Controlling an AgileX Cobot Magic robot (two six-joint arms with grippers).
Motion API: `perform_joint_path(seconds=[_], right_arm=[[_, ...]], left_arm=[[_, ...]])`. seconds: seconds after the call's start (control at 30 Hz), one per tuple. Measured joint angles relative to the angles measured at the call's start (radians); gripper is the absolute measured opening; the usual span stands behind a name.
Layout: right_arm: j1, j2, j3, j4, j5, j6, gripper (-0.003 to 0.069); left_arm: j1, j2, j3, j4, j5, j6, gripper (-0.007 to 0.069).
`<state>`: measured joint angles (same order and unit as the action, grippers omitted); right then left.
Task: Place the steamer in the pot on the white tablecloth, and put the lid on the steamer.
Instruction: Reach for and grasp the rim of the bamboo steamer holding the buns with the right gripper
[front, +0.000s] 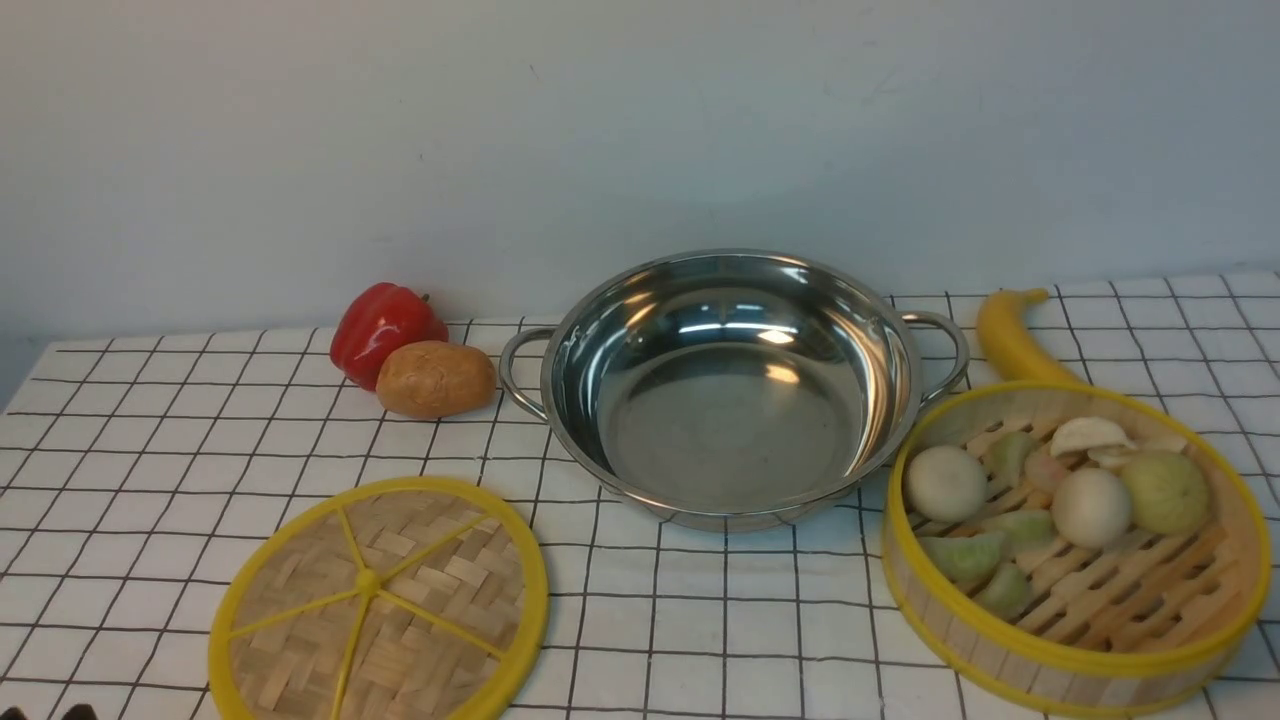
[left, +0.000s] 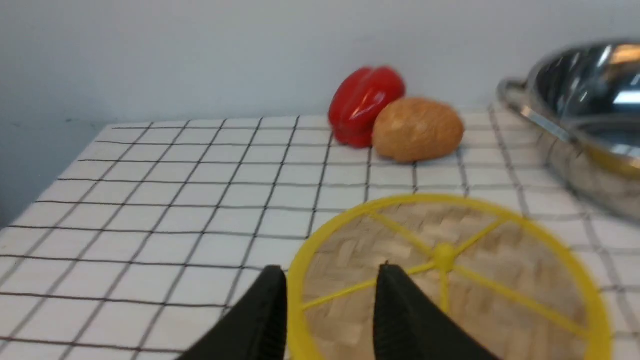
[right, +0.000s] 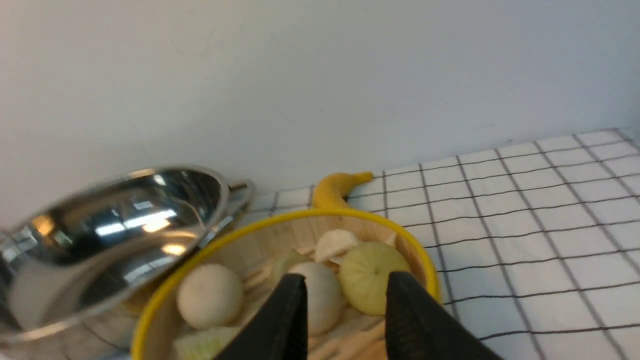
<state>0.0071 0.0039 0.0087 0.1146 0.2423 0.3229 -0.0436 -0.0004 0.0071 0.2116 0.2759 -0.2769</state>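
While the left tool (left: 331, 270) gapes over the lid (left: 500, 260), the right tool (right: 346, 277) gapes over the steamer (right: 260, 245). The pot (front: 620, 360) stands farther back.

Light: bright, even, diffuse, seemingly from overhead; shadows soft and faint under the objects. Glare: white highlights across the bowl of the pot (front: 735, 400). Front view sharp. Wrist views softer, with the lid (left: 450, 280) and pot rim blurred.

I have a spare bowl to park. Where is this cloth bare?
Bare cloth lies left of the pepper, behind the lid, and in front of the pot between lid and steamer. It is crowded on the right, where pot, banana and steamer nearly meet.
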Motion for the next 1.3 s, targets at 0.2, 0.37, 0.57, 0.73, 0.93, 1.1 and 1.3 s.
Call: perform_joint_path(seconds=[0.2,0.37,0.57,0.73,0.93,1.1,1.3], right_arm=[[0.000,0.000,0.000,0.218,-0.012,0.051,0.0242],[0.000,0.000,0.000,0.284,-0.017,0.061,0.0242],[0.000,0.000,0.000,0.343,-0.045,0.105,0.0242],[0.000,0.000,0.000,0.383,-0.049,0.135,0.0242],[0.000,0.000,0.000,0.476,-0.051,0.141,0.0242],[0.000,0.000,-0.008,0.543,-0.197,0.133,0.0242],[0.000,0.014,-0.187,0.418,-0.223,0.009,0.0242]], left_arm=[[0.000,0.000,0.000,-0.244,-0.121,-0.108,0.0243],[0.000,0.000,0.000,-0.299,-0.141,-0.124,0.0243],[0.000,0.000,0.000,-0.305,-0.198,-0.130,0.0243],[0.000,0.000,0.000,-0.306,-0.296,-0.130,0.0243],[0.000,0.000,0.000,-0.306,-0.428,-0.130,0.0243],[0.000,0.000,0.000,-0.289,-0.616,-0.130,0.0243],[0.000,0.043,-0.047,-0.181,-0.545,-0.130,0.0243]])
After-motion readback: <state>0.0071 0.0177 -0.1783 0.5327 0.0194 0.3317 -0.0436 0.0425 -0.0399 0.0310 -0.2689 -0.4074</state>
